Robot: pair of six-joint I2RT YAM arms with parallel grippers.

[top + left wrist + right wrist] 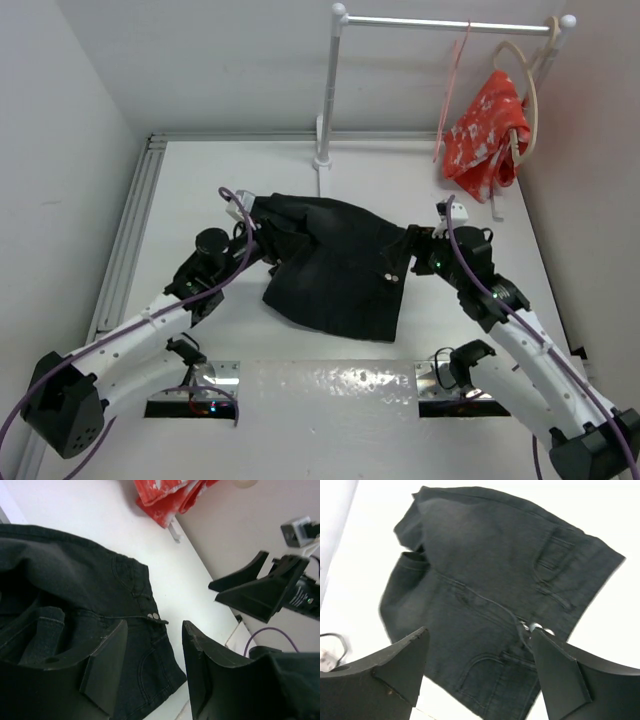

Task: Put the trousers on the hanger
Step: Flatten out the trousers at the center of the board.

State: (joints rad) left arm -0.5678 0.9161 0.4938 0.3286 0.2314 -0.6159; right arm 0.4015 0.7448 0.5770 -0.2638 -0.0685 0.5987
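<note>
The black trousers [335, 265] lie folded and crumpled on the white table, silver waist buttons [393, 270] near their right edge. My left gripper [262, 225] is open over the trousers' upper left edge; in the left wrist view [155, 630] the fabric [75, 590] and buttons [153, 615] lie below the spread jaws. My right gripper [415, 250] is open at the trousers' right edge; in the right wrist view [477, 635] it hovers above the waist [490, 580], holding nothing. The thin pink-red wire hanger [455, 80] hangs from the rail at the back right.
A white garment rail [328, 90] stands at the table's back. A thick beige hanger [527, 90] carrying a red white-patterned cloth [487, 135] hangs beside the wire hanger. Walls close in at left and right. The right gripper [260, 587] shows in the left wrist view.
</note>
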